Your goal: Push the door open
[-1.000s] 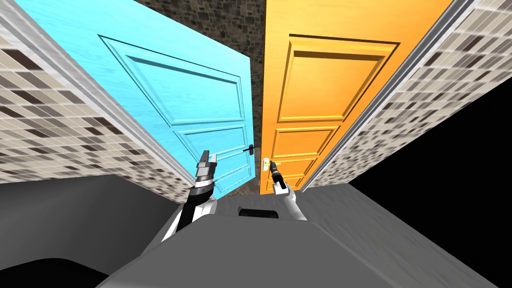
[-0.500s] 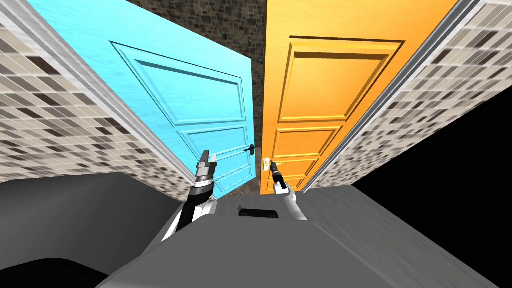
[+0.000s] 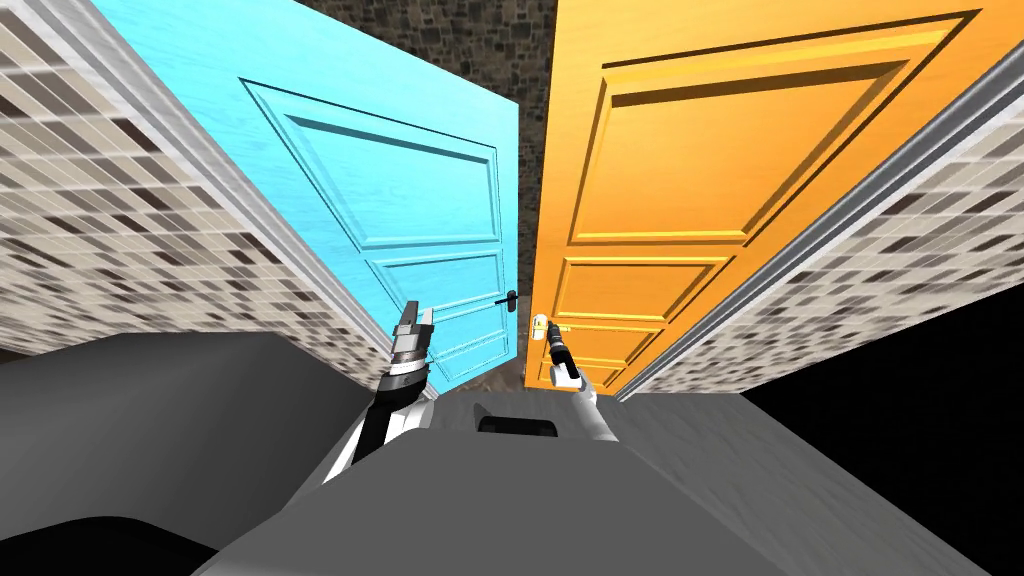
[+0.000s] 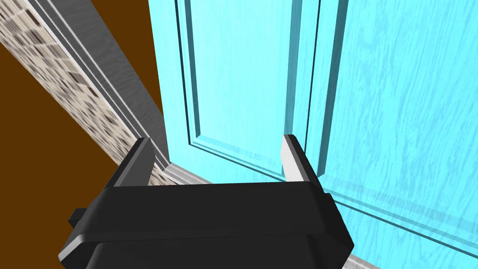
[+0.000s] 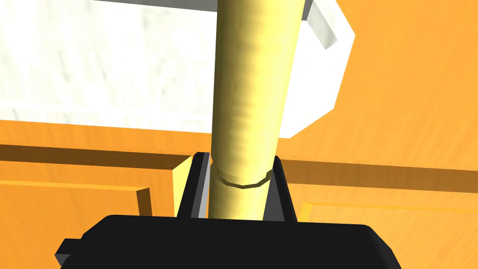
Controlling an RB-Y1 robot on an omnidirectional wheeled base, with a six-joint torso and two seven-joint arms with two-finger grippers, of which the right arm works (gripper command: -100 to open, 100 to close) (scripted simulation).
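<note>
Two door leaves stand ahead: a cyan door (image 3: 400,200) on the left and an orange door (image 3: 690,180) on the right, both swung away with a gap between them. My right gripper (image 3: 546,337) is shut on the orange door's pale yellow handle (image 5: 249,93), which sits on a white plate (image 5: 116,70); its fingers (image 5: 200,187) press the handle's sides. My left gripper (image 3: 414,318) hangs open close in front of the cyan door (image 4: 242,84), near its lower panel, with nothing between its fingers (image 4: 291,156). The cyan door carries a small dark handle (image 3: 507,297).
Tiled walls (image 3: 120,230) with grey door frames (image 3: 860,210) flank both doors. A dark stone surface (image 3: 480,45) shows through the gap between the leaves. A black area (image 3: 920,400) lies at the right. A grey frame (image 4: 107,88) runs beside the cyan door.
The orange door has swung further away and looms larger as I have moved forward; my right gripper stays shut on its handle. The left arm has barely moved.
</note>
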